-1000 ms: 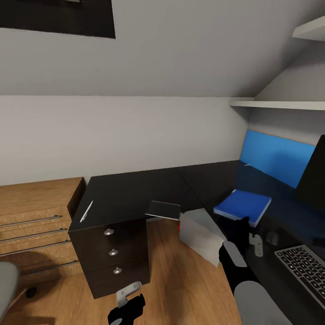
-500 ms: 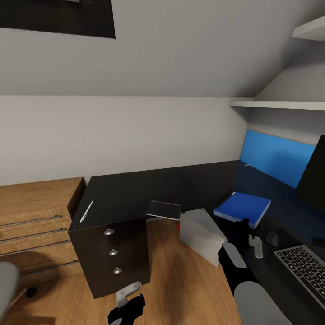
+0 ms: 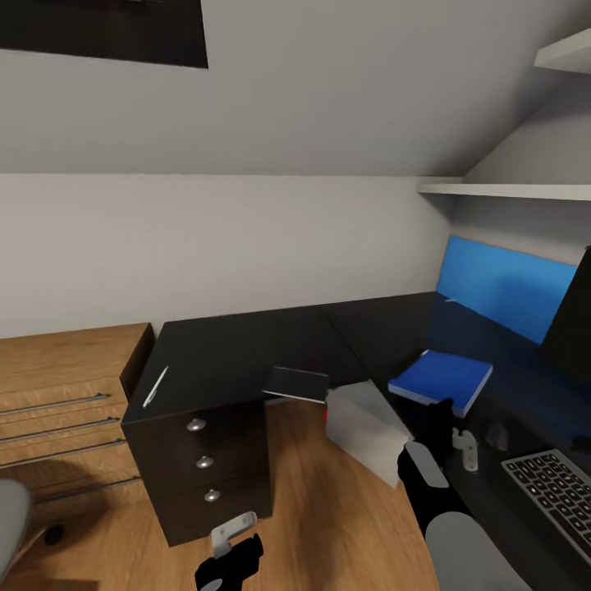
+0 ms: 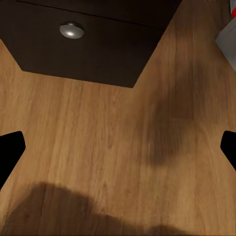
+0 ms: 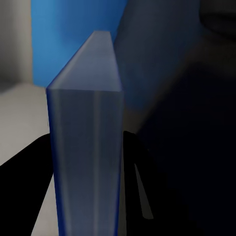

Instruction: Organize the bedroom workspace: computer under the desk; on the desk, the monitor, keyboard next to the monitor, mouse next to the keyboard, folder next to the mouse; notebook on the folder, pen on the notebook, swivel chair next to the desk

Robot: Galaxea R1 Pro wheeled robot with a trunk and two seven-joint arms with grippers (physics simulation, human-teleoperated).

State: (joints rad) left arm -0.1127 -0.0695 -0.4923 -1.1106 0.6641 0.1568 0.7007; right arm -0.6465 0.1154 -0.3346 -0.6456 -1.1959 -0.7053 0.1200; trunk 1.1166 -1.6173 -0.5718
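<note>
Gripping the folder (image 3: 441, 378) edge, right end effector (image 3: 443, 413) clamps over the desk (image 3: 246, 349).

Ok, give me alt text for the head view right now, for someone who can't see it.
The right gripper reaches to the near edge of the blue folder on the black L-shaped desk. A keyboard lies at the right edge, and a white pen above the drawer unit.

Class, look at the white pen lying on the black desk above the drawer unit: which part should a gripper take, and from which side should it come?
Grip the pen at mid-length, coming from straight above, jaws closing across its thin shaft. It lies flat on the desk near the front-left edge above the drawers, leaving nothing to grasp from the side. The left gripper hangs low, open, and looks nearest.
</note>
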